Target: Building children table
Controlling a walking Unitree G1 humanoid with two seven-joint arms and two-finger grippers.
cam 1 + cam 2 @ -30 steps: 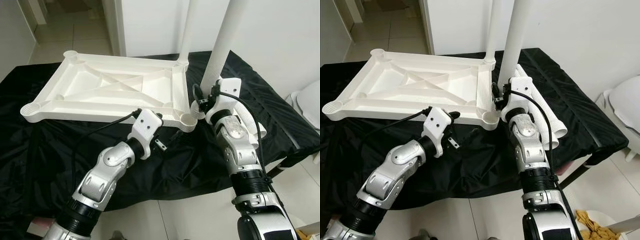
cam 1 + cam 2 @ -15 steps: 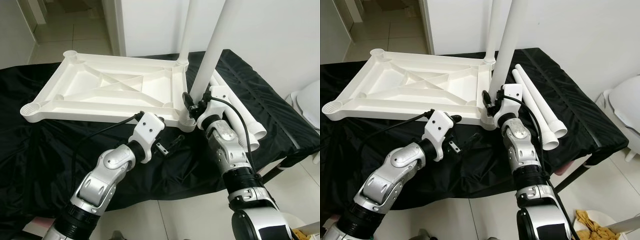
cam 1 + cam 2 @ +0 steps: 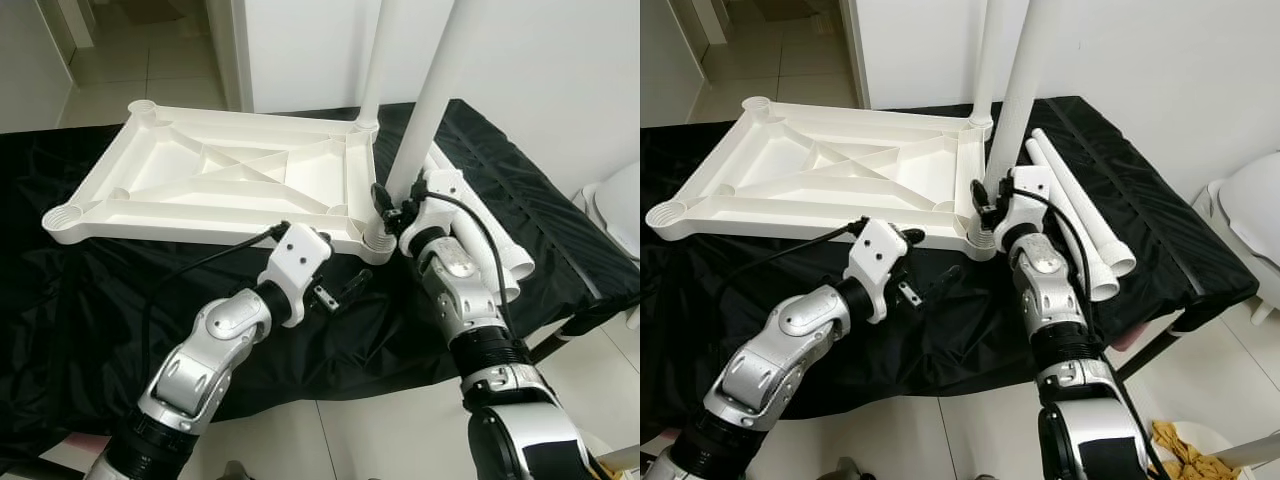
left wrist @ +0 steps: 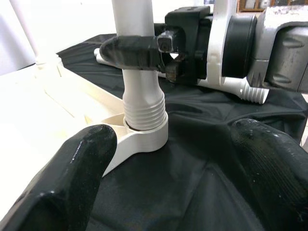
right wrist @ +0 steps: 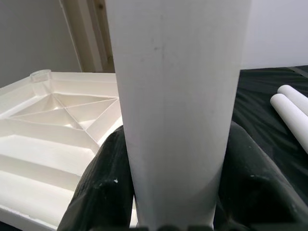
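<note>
Right gripper (image 3: 392,207): clamped on the white table leg (image 3: 428,100), its black fingers (image 5: 103,187) pressed against both sides just above the leg's ribbed lower end.
Table leg: upright, its threaded end (image 4: 143,111) seated in the near right corner socket (image 4: 144,140) of the upturned tabletop (image 3: 220,180); some ribs show above the socket rim.
Left gripper (image 3: 340,292): fingers spread wide with nothing between them, low over the black cloth (image 3: 60,290), just in front of the tabletop's near edge and beside that corner socket.
Tabletop: lies underside up on the black cloth, ribs and diagonal braces showing.
Second leg (image 3: 375,60): stands upright in the far right corner socket.
Spare legs (image 3: 1080,225): two white tubes lie side by side on the cloth, right of the right arm.
Cut off: both upright legs run out of the top of the eye views, so their upper ends cannot be seen.
</note>
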